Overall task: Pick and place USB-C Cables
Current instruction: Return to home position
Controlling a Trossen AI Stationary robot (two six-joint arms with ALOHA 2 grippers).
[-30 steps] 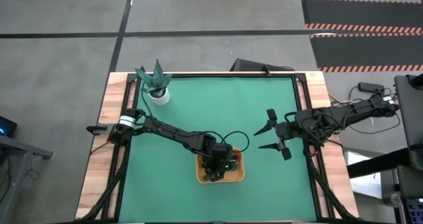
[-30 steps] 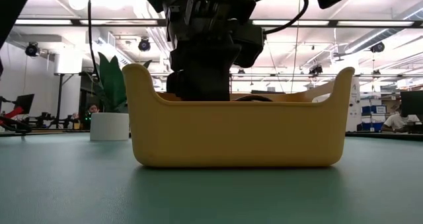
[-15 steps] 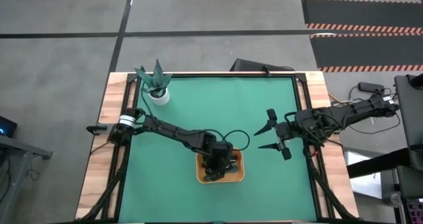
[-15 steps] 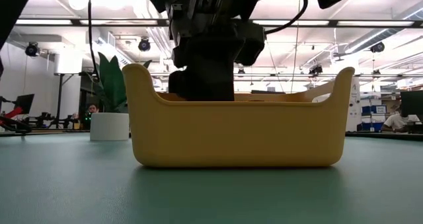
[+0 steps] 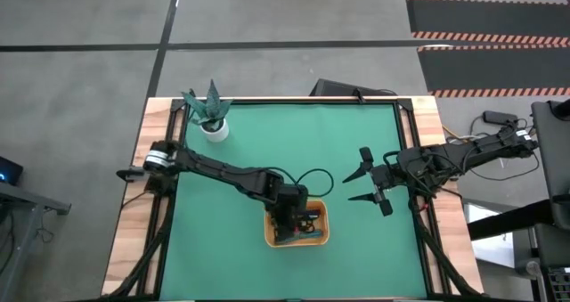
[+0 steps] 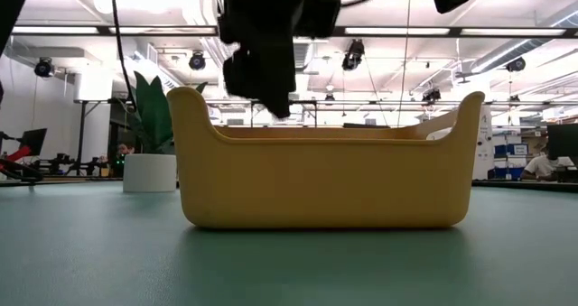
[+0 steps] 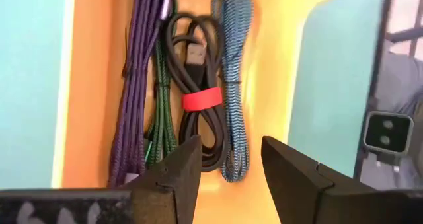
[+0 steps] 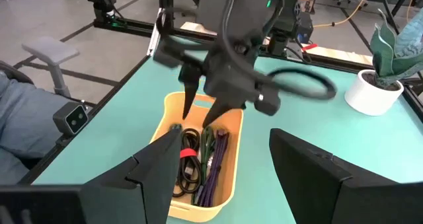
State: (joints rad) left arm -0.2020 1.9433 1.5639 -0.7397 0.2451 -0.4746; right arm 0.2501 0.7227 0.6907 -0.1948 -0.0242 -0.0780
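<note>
Four cable bundles lie side by side on the floor of the orange-yellow tray (image 5: 318,237): dark blue-purple (image 7: 135,85), green (image 7: 160,112), black with a red band (image 7: 200,100) and teal (image 7: 232,85). My left gripper (image 5: 289,215) hangs open above the tray's left part, fingers pointing down and clear of the cables; the low view shows its tips (image 6: 280,107) above the rim. My right gripper (image 5: 348,188) waits open in the air to the right of the tray, pointing toward the table's left.
A potted plant (image 5: 211,115) stands near the far left corner of the green mat. The tray (image 6: 325,184) sits near the mat's middle, a little toward the near side, its walls rising around the cables. Wooden borders and black frame rails run along the table's left and right sides.
My left gripper has risen from inside the tray to above its rim and shifted a little toward the table's left. The cables stay lying in the tray.
</note>
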